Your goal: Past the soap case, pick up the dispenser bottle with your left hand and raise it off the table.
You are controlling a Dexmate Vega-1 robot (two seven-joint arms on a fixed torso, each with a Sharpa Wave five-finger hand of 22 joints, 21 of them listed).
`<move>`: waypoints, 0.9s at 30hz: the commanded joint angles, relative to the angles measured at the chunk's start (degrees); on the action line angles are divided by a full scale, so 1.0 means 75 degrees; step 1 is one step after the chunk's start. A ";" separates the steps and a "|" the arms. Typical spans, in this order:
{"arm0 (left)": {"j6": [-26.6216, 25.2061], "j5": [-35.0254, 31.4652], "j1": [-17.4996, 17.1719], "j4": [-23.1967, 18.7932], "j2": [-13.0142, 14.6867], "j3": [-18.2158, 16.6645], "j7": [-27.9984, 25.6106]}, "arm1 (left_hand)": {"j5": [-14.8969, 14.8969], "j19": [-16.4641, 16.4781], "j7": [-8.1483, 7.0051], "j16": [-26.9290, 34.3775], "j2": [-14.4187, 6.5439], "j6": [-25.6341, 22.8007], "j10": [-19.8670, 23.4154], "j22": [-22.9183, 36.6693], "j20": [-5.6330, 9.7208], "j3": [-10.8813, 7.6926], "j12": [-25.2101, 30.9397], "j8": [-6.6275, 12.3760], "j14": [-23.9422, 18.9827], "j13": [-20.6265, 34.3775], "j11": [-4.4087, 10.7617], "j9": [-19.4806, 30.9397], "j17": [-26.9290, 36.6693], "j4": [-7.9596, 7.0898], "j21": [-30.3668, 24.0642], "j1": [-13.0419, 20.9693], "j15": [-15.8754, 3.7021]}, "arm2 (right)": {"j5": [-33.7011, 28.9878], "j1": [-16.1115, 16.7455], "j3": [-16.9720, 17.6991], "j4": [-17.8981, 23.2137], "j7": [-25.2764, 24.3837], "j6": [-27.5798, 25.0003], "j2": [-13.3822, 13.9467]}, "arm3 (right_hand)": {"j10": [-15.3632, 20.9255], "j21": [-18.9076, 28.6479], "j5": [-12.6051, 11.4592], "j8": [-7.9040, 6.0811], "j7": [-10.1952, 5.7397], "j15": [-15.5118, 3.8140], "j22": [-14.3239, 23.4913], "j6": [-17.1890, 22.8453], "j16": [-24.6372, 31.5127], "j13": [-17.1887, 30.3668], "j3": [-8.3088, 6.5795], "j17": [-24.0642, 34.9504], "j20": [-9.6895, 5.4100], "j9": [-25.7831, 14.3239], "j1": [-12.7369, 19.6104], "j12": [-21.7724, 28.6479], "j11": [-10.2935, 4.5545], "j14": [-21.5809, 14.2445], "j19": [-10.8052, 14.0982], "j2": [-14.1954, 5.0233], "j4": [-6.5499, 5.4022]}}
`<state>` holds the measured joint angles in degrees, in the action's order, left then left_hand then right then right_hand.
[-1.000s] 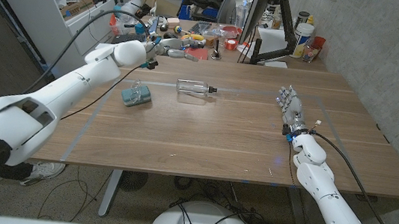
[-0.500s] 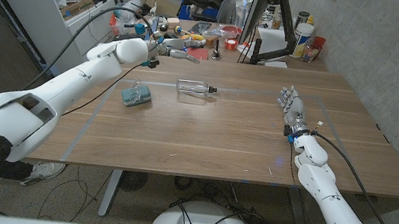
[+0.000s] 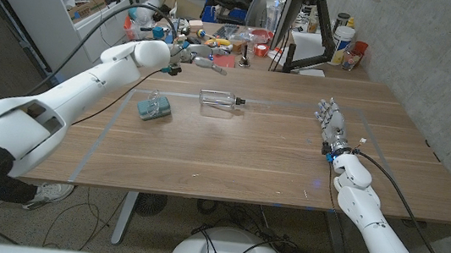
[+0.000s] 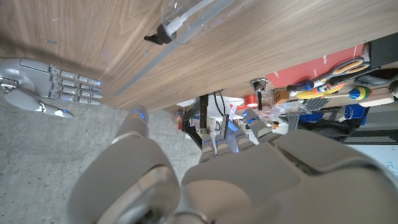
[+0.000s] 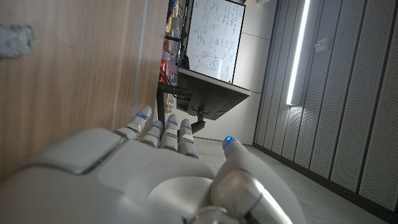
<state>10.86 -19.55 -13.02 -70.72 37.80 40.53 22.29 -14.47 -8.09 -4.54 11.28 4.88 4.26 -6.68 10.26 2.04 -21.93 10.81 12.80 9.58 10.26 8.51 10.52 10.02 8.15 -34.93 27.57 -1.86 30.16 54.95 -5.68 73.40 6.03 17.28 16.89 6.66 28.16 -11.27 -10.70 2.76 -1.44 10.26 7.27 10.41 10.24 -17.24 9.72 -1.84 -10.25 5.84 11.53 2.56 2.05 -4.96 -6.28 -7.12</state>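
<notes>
Two objects are being shown lying on the wooden surface (image 3: 231, 148): a teal soap case (image 3: 153, 108) and, just beyond it toward the middle, a clear dispenser bottle (image 3: 220, 99), which is lying on its side with its dark nozzle pointing toward the robot's right. The left hand (image 3: 185, 50) is being held above the far edge of the surface, past both objects and near the background clutter; nothing is being gripped by it, and it is being kept fully open. The right hand (image 3: 329, 123) is being kept at the right side, fingers extended and apart, empty. None of the task is judged done: the bottle is not yet being touched, and reaching, grasping and lifting are all being left.
</notes>
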 commanded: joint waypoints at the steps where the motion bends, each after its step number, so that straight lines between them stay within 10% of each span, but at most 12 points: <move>1: -0.0020 -0.0136 0.0154 -0.0031 0.0046 0.0172 0.0294 | -0.0046 0.0060 -0.0042 0.0050 -0.0004 -0.0076 0.0054 0.0025 0.0367 0.0046 0.0048 0.0045 0.0117 0.0029 0.0043 0.0018 0.0017 0.0010 0.0043 0.0132 -0.0550 | -0.0001 0.0023 0.0004 0.0033 -0.0009 0.0002 0.0006 | 0.0077 -0.0012 -0.0015 -0.0032 0.0010 0.0007 0.0021 0.0076 0.0009 0.0020 -0.0009 0.0021 -0.0625 -0.0041 -0.0003 0.0056 -0.0016 -0.0040 0.0047 -0.0218 -0.0014; 27: -0.0355 -0.0606 0.0503 0.0043 -0.0051 0.0589 0.0858 | -0.0136 0.0024 -0.0106 -0.0016 -0.0180 0.0198 -0.0020 0.0027 0.0348 0.0016 -0.0027 -0.0106 0.0186 0.0031 0.0029 0.0019 0.0007 0.0026 0.0143 0.0505 -0.0521 | 0.0040 0.0044 0.0056 0.0013 0.0036 0.0006 0.0054 | 0.0092 -0.0056 -0.0015 -0.0037 0.0025 0.0029 0.0022 0.0102 0.0006 0.0020 -0.0005 0.0017 -0.0619 -0.0041 -0.0011 0.0057 -0.0001 -0.0056 0.0069 -0.0197 -0.0019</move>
<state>9.10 -22.52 -10.74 -71.17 38.28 43.17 27.56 -14.96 -7.89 -5.22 11.28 3.45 5.04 -6.46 10.25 1.84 -21.94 10.58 12.36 9.58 10.26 8.70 10.52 10.01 8.15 -34.09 30.51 -1.86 30.21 55.29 -5.44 73.85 6.05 17.31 17.19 6.65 27.94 -11.27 -10.70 3.08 -1.12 10.26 7.58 10.41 10.24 -17.25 9.72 -2.05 -10.25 5.84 11.53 2.56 1.73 -4.76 -6.28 -7.12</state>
